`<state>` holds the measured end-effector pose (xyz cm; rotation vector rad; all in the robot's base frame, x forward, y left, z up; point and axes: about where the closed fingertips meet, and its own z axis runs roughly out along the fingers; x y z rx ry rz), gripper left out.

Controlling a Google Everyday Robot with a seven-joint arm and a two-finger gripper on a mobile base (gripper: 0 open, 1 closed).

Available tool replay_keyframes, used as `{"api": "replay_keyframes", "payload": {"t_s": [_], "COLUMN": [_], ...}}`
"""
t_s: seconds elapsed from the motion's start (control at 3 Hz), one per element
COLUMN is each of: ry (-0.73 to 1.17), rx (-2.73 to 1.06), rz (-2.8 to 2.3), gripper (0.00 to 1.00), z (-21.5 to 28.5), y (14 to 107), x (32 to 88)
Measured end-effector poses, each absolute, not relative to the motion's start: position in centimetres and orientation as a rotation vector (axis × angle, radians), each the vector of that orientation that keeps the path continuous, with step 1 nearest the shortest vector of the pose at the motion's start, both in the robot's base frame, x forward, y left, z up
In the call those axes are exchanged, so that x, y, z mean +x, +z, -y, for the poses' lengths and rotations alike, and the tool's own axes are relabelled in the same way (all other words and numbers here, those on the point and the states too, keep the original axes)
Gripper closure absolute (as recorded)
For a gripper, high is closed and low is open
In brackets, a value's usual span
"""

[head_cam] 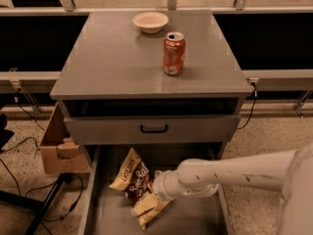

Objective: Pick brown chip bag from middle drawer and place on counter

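Note:
The brown chip bag lies crinkled on the floor of the open middle drawer, its tan "LATE JULY" end toward the back left. My white arm reaches in from the right, low in the drawer. My gripper is down on the bag's near end, partly hidden by the wrist. The grey counter is the cabinet top above.
An orange soda can and a white bowl stand on the counter. A shut grey drawer front with a black handle sits above the open drawer. A cardboard box and cables are on the floor at left.

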<state>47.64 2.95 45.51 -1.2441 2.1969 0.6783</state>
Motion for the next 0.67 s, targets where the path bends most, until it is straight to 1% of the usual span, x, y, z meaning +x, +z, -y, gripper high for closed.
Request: {"api": "replay_keyframes", "payload": {"t_s": [0.33,0.67], "ry": [0.683,0.801], "rx": [-1.240,-1.204], "rz": [-2.239,-2.230], "gripper": [0.00,0.18], "z": [-3.3,-4.7], "y": [42.5,41.1], "x": [48.4,47.9]}}
